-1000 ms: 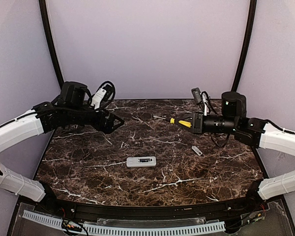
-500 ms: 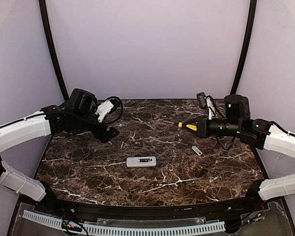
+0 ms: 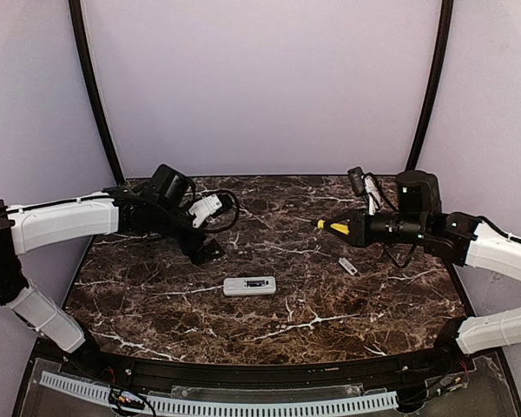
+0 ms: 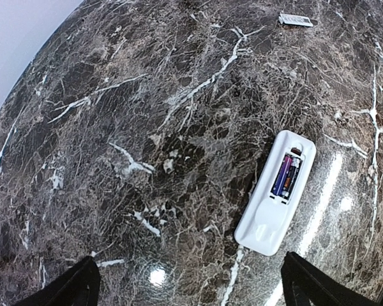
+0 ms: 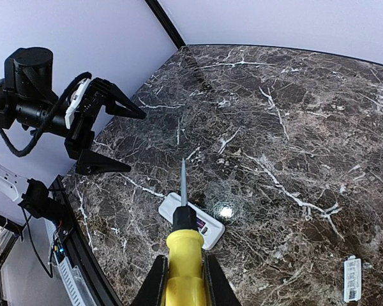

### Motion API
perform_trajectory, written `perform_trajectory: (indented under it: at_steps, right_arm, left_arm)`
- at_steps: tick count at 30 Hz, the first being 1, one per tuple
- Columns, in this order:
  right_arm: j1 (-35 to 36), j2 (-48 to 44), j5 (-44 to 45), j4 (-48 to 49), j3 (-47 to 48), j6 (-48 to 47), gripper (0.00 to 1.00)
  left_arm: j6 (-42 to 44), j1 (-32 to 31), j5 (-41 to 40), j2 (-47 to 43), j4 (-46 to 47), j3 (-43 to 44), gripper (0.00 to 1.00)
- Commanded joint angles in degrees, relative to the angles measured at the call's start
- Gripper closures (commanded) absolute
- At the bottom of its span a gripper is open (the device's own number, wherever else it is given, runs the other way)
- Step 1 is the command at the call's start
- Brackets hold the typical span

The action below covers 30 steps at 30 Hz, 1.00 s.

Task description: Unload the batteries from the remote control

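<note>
The remote control (image 4: 262,226) lies compartment-up on the marble table (image 3: 156,295). Behind and left of it, the left gripper (image 3: 207,250) hangs spread wide, empty. Behind and right, the right gripper (image 5: 185,280) clamps a yellow-handled screwdriver (image 5: 185,252). A small grey cover (image 3: 347,266) lies to its right. Both batteries (image 4: 286,175) sit in its compartment.

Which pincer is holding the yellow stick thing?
The right pincer: it grips the yellow screwdriver by its handle. The left pincer is wide open and holds nothing.
</note>
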Motion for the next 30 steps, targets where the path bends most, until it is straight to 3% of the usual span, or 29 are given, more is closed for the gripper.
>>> perform_trajectory:
  at_steps: [1,15,30]
  right_arm:
    - [-0.51,-0.94,1.02,0.20,-0.91,-1.26,1.00]
    - [-1.34,-1.75,1.52,-0.07,-2.42,-2.43,1.00]
    - [-2.21,-4.00,1.19,-0.07,-5.15,-2.43,1.00]
  left_arm:
    - [1.75,0.18,2.79,1.87,-0.79,2.02,0.00]
    - [7.66,-0.25,10.42,8.20,2.32,0.28,0.00]
    - [11.97,-2.90,11.72,14.87,4.43,-3.32,0.00]
